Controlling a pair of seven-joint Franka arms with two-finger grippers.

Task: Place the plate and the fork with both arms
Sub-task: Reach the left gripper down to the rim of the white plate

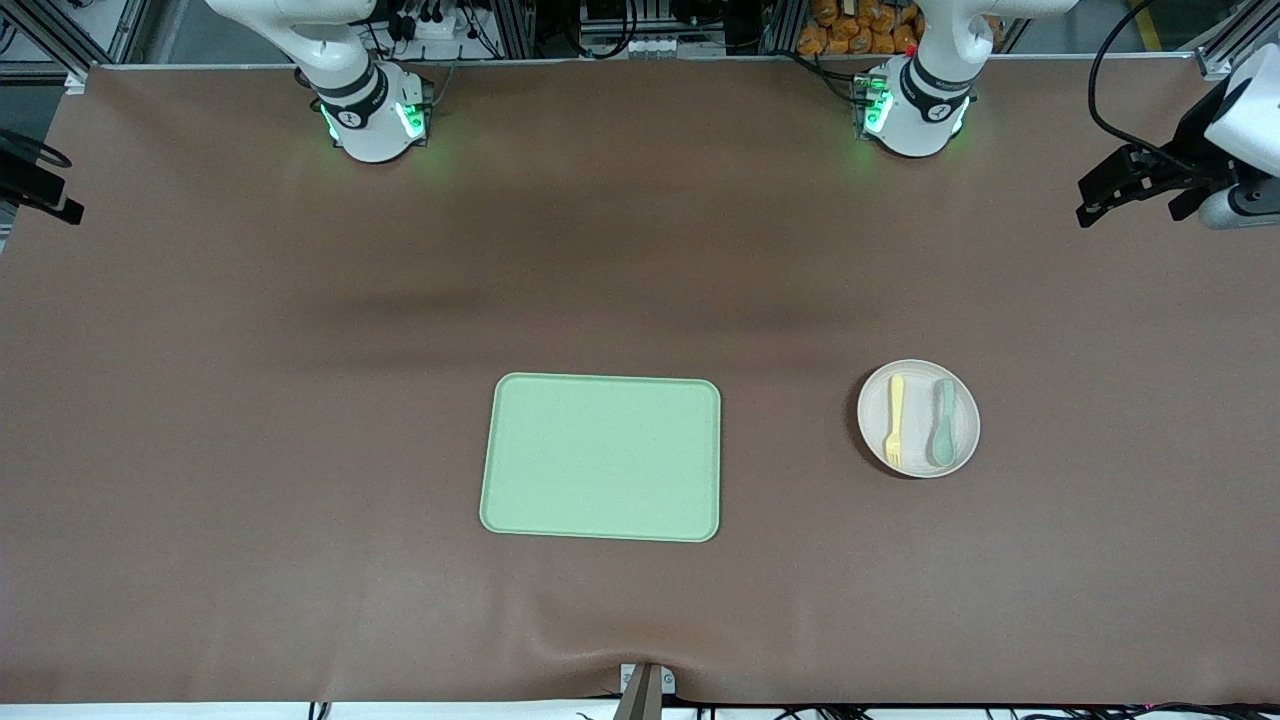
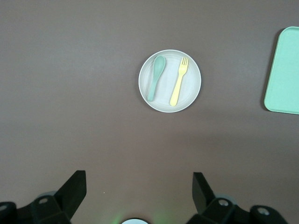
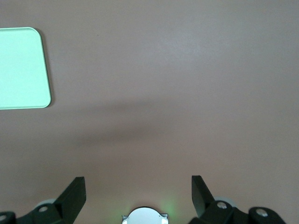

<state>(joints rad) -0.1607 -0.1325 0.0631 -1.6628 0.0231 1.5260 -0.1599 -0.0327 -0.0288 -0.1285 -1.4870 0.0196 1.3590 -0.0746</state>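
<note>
The pale round plate (image 1: 918,440) lies on the brown table, toward the left arm's end from the green tray (image 1: 600,457). The yellow fork (image 1: 895,420) and a teal spoon (image 1: 943,422) lie side by side on the plate. The left wrist view looks down on the plate (image 2: 168,95), fork (image 2: 178,81) and spoon (image 2: 155,77) from high up. My left gripper (image 2: 138,179) is open and empty, high over the table between its base and the plate. My right gripper (image 3: 138,182) is open and empty, high over bare table. Both grippers show in the front view.
The tray is bare; its edge shows in the left wrist view (image 2: 285,70) and the right wrist view (image 3: 21,67). The arm bases (image 1: 912,110) (image 1: 372,115) stand at the table's farthest edge. The black grippers jut in at both ends (image 1: 1140,180) (image 1: 35,190).
</note>
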